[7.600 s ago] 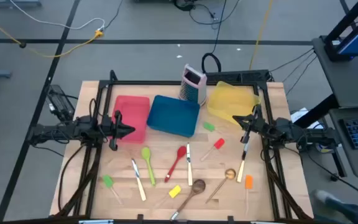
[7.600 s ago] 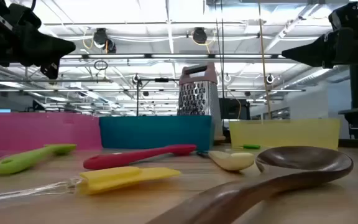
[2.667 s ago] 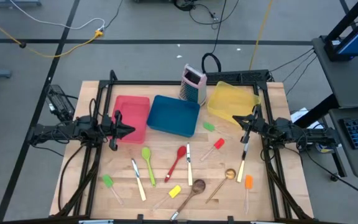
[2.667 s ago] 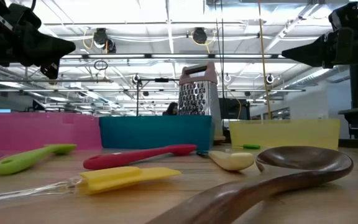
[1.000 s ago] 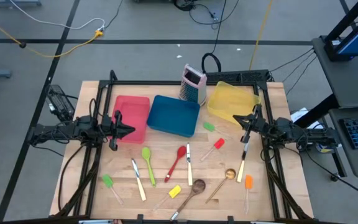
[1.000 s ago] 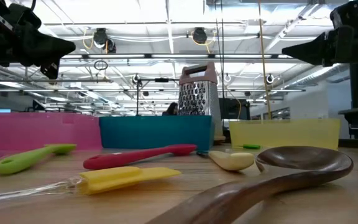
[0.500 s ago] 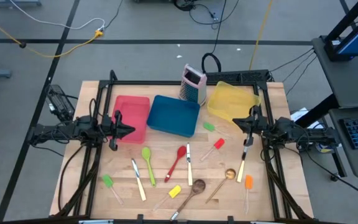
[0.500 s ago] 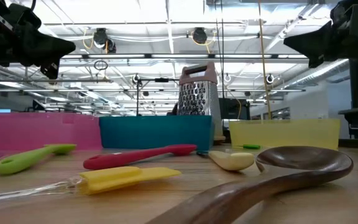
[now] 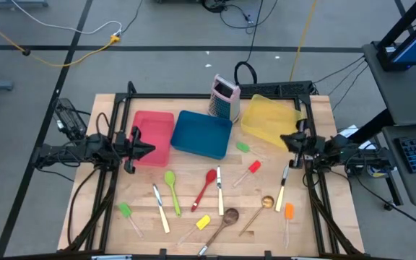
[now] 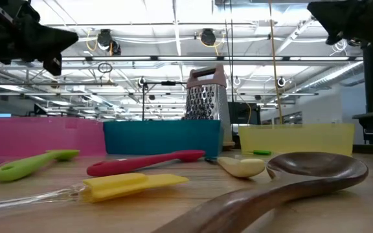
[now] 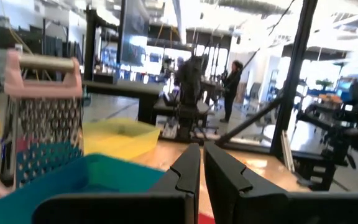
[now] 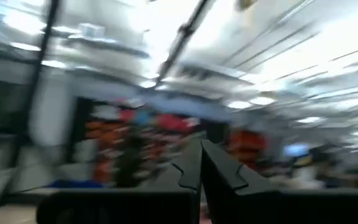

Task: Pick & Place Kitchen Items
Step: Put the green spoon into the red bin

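Observation:
Several slim utensils lie flat on the wooden table's near half. Among them are a green spoon (image 9: 170,182), a red spoon (image 9: 206,185), a red spatula (image 9: 251,170), a yellow spatula (image 9: 202,222), a wooden spoon (image 9: 226,219), an orange spatula (image 9: 288,211) and a pale-handled knife (image 9: 282,189). My left gripper (image 9: 152,149) hovers shut over the red tray's near left part, well above the table (image 10: 76,37). My right gripper (image 9: 284,137) is shut and raised high (image 10: 313,10) beside the yellow tray's near edge. Its wrist view shows the ceiling and the room past the fingers (image 12: 201,163).
At the far side, the red tray (image 9: 154,133), blue tray (image 9: 202,133) and yellow tray (image 9: 266,117) stand in a row. The upright grater (image 9: 224,97) is behind the blue one. Black frame rails (image 9: 114,137) run along both table sides. People stand in the room beyond (image 11: 232,74).
My right gripper has risen and tipped its fingers upward, drawing back a little toward the table's far right; its wrist view has swung up to the ceiling. My left gripper has risen slightly. Both stay shut. The utensils have not moved.

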You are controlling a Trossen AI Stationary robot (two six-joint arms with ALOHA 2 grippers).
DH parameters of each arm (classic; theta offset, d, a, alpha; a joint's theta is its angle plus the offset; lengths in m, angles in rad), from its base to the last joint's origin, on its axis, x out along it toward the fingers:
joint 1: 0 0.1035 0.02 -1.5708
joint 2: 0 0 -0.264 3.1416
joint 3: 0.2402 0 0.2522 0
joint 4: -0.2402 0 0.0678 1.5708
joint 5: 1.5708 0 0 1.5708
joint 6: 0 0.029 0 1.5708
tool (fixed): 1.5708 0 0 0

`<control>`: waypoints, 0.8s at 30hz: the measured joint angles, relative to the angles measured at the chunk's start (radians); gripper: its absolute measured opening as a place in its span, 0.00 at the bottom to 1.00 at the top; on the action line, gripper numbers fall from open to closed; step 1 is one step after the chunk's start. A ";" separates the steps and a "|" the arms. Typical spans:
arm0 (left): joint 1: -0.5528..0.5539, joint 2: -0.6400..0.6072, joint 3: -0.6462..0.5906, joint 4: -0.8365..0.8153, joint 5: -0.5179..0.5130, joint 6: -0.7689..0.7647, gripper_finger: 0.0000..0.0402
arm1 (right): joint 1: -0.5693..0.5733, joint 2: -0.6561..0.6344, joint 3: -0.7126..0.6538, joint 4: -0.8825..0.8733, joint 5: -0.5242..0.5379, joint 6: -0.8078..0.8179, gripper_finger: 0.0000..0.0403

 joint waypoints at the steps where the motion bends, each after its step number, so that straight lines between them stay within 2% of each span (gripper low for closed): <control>1: 0.000 0.000 0.000 0.012 0.000 -0.001 0.06 | 0.000 0.013 0.000 -0.018 -0.038 0.047 0.03; 5: 0.000 0.000 0.000 0.030 0.000 -0.005 0.06 | 0.001 0.089 0.000 0.009 -0.131 0.221 0.11; 11: 0.000 0.000 0.000 0.080 -0.043 -0.043 0.06 | 0.036 0.266 0.001 0.085 -0.130 0.379 0.26; 15: 0.000 0.000 0.000 0.081 -0.056 -0.120 0.06 | 0.111 0.412 0.001 0.272 -0.127 0.409 0.32; 19: 0.000 0.000 0.000 0.104 -0.046 -0.141 0.06 | 0.205 0.561 0.014 0.452 -0.119 0.404 0.33; 24: 0.000 0.004 0.000 0.112 -0.043 -0.246 0.06 | 0.334 0.799 0.139 0.456 0.014 0.348 0.33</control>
